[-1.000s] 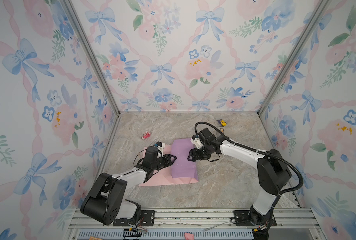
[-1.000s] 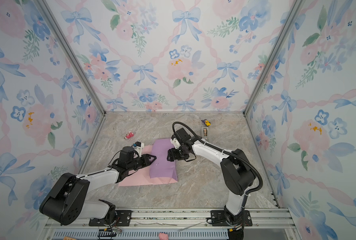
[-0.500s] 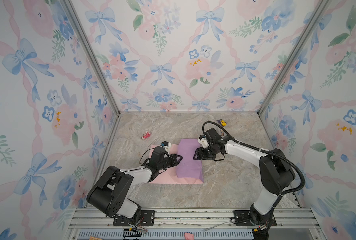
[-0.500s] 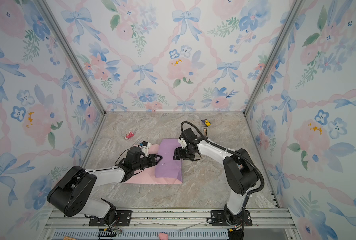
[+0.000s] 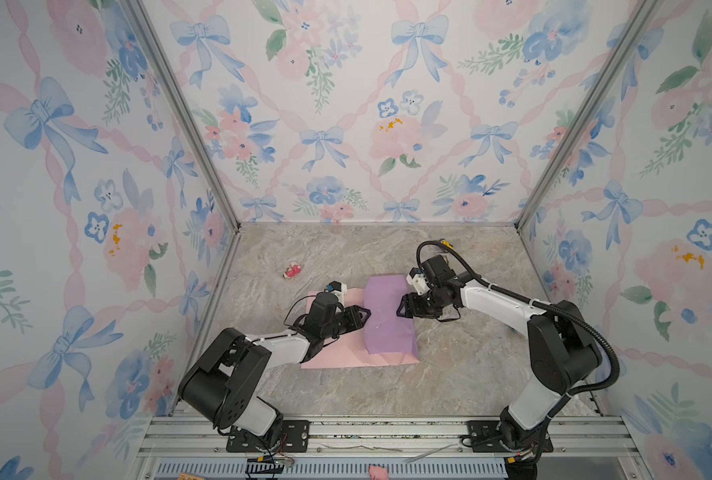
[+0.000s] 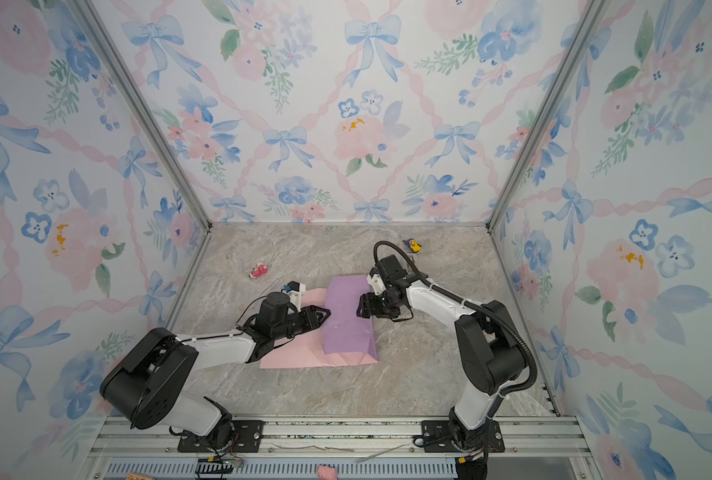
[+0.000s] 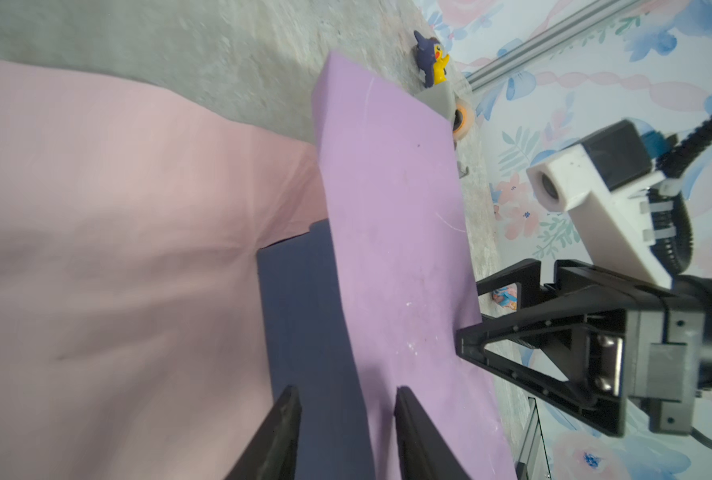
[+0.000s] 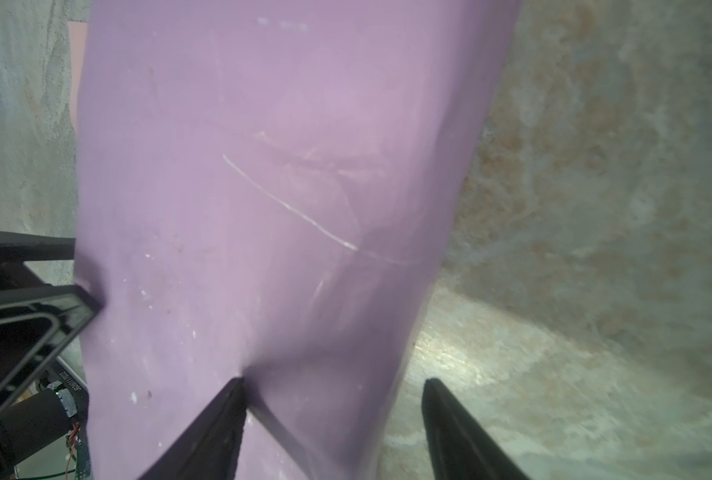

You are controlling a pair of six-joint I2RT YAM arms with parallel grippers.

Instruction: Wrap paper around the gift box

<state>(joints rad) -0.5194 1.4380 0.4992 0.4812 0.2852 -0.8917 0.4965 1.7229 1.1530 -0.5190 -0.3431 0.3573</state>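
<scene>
Whole bundle sits further right now: lilac paper (image 5: 387,320) flap hides the navy gift box (image 7: 304,332) mid-frame, left gripper (image 7: 346,390) gapes loose at its edge, right gripper (image 8: 333,380) gapes too, one finger (image 8: 221,415) denting paper. Tape dispenser (image 7: 445,104) sits just beyond.

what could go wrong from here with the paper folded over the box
1. The paper flap only drapes over the gift box, and the left fingers are open, so it may spring back off.
2. A right finger presses a dent into the paper. Pushing harder could crease or tear it.
</scene>
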